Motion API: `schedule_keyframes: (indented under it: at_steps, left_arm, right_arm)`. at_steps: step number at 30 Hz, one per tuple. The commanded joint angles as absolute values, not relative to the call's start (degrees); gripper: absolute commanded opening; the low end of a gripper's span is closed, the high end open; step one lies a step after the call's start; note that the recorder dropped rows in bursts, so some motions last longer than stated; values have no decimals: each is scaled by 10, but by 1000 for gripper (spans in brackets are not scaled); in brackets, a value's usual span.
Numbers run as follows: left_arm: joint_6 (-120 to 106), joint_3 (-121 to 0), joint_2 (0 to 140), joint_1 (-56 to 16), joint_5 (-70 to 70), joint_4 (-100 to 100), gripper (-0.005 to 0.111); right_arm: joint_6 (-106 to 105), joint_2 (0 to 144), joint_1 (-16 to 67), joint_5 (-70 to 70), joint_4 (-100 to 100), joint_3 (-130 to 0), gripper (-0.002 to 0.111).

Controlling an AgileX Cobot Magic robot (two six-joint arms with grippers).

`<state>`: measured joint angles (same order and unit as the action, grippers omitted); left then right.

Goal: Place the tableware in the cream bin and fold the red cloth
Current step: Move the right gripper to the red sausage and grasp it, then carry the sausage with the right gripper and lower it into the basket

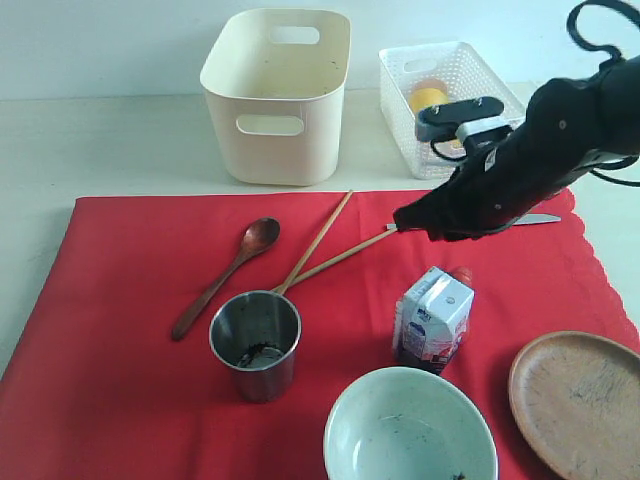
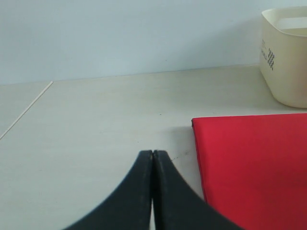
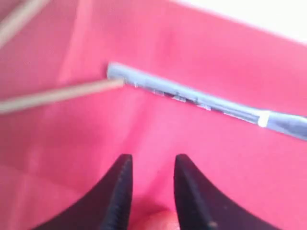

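Note:
The red cloth [image 1: 120, 330] lies flat on the table under the tableware. On it are a dark wooden spoon [image 1: 225, 275], two crossed chopsticks [image 1: 315, 243], a steel cup [image 1: 255, 343], a pale bowl [image 1: 410, 430], a brown plate [image 1: 580, 400] and a silver knife [image 1: 540, 218]. My right gripper [image 1: 402, 219] hovers low over the knife's handle end, where a chopstick end [image 3: 57, 96] touches it. Its jaws [image 3: 152, 160] are apart with only cloth between the tips. The left gripper [image 2: 153, 153] is shut and empty over bare table beside the cloth's corner [image 2: 254, 163]. The cream bin [image 1: 300, 160] stands behind the cloth.
A white lattice basket [image 1: 395, 90] holding a lemon [image 1: 428, 97] stands right of the bin. A small milk carton [image 1: 435, 315] stands on the cloth between the cup and the plate. A blurred reddish shape sits low between the right fingers.

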<state>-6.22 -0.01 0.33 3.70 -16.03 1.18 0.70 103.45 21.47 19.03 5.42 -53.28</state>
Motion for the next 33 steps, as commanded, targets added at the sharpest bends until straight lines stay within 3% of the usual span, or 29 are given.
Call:
schedule_keyframes:
  at_steps: [1,4,24,27,33]
  left_arm:
    - [-58,0,0,34,-157,14,1]
    - [-58,0,0,34,-157,14,1]
    - [-58,0,0,34,-157,14,1]
    - [-58,0,0,34,-157,14,1]
    - [-58,0,0,34,-157,14,1]
  right_arm:
    - [82,967,217,235,43,-531,49]
    - [116,952,217,308,71,-526,56]
    - [264,1052,256,200,-7,-456,54]
    - [260,1053,256,192,-4,-456,42]
    - [261,1020,256,191,-4,-457,0]
